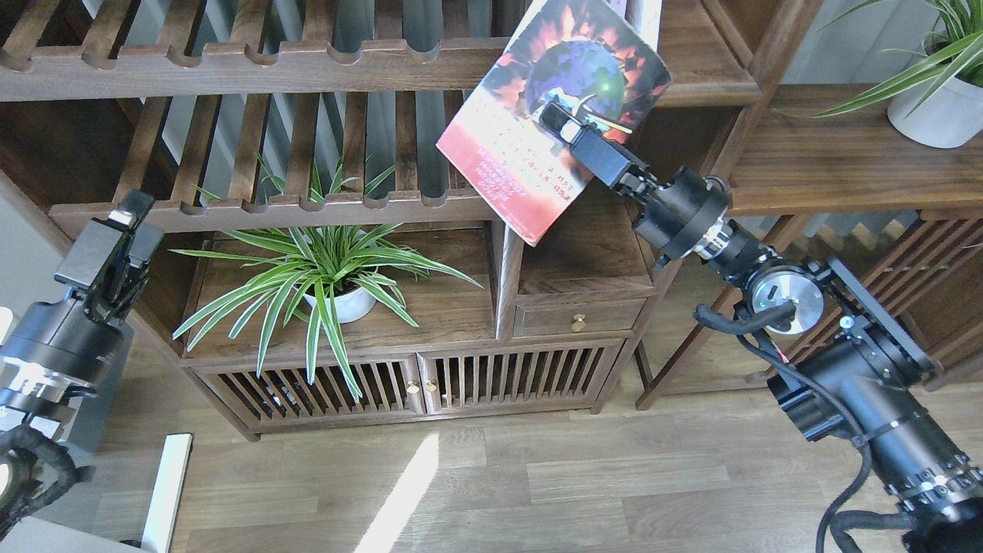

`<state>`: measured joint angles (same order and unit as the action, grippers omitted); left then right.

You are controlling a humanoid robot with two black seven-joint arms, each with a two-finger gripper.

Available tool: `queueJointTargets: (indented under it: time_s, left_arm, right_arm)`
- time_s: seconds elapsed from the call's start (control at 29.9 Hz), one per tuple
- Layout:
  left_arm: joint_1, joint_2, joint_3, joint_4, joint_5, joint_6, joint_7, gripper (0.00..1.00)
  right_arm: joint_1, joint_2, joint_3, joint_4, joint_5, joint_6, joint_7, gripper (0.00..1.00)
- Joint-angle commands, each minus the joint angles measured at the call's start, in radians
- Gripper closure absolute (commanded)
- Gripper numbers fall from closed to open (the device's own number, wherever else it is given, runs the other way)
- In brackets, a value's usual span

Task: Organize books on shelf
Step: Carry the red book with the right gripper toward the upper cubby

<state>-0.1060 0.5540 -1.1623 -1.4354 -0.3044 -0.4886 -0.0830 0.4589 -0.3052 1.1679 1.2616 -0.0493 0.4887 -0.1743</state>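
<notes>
Above pale wood-plank flooring (537, 476) streaked with sunlight, a dark walnut bookcase (430, 307) fills the room, its low cabinet fronted by slatted doors with brass knobs. On the cabinet top, a striped spider plant (322, 265) sits in a white pot. At left, the left gripper (127, 223) hangs free, its fingers parted. Farther up, the right gripper (559, 123) is clamped on the glossy red-orange book (522, 146), tilted before the solid-plank shelf (695, 77), beside the notched slatted racks (230, 65).

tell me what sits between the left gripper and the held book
In the head view, the spider plant and slatted rack sit between the left gripper and the book.
</notes>
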Motion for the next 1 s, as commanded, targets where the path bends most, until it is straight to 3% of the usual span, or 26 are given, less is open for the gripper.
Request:
queueJointTargets:
  time_s: [0.0, 0.13, 0.33, 0.57, 0.74, 0.97]
  left_arm:
    - [-0.001, 0.0, 0.0, 0.019, -0.013, 0.0, 0.002, 0.1]
    - [-0.001, 0.001, -0.002, 0.026, -0.019, 0.0, 0.0, 0.1]
    - [0.0, 0.0, 0.0, 0.032, -0.019, 0.0, 0.003, 0.1]
    - [0.0, -0.003, 0.003, 0.038, -0.019, 0.0, 0.003, 0.1]
    - [0.002, -0.003, 0.003, 0.039, -0.019, 0.0, 0.003, 0.1]
    - [0.003, -0.003, 0.004, 0.044, -0.019, 0.0, 0.003, 0.1]
  right_arm:
    - [-0.019, -0.021, 0.003, 0.019, 0.003, 0.0, -0.007, 1.0]
    - [-0.04, -0.101, 0.012, 0.025, 0.003, 0.0, -0.054, 1.0]
    - [-0.065, -0.169, 0.079, 0.025, 0.003, 0.0, -0.065, 1.0]
    - [-0.075, -0.245, 0.137, 0.025, 0.005, 0.0, -0.119, 1.0]
    - [-0.074, -0.284, 0.177, 0.024, 0.003, 0.0, -0.207, 1.0]
    - [-0.063, -0.29, 0.246, 0.021, -0.007, 0.0, -0.292, 1.0]
